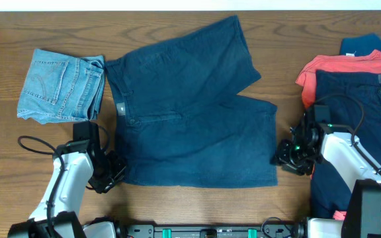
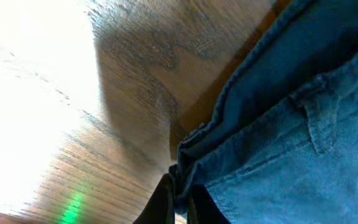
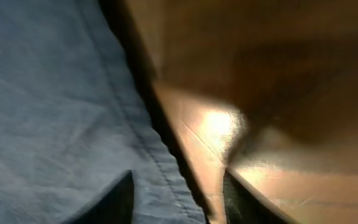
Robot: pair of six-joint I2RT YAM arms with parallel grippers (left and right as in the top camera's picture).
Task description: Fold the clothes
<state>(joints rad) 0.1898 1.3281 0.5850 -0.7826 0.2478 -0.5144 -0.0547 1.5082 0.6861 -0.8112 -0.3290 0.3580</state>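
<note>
Navy shorts (image 1: 190, 112) flat | wooden table (image 1: 5, 158) | folded jeans (image 1: 61, 86) left | clothes pile (image 1: 362, 92) right

The overhead camera looks straight down from well above and takes in the full width of the surface (image 1: 144, 20). The 2 wrist cameras sit low and very close. Each looks out past its own fingers: the left fingers (image 2: 163, 202) toward a waistband corner of the shorts (image 2: 291, 124), the right fingers (image 3: 114, 199), blurred, toward what seems a hem edge. All 3 views share the shorts.
</note>
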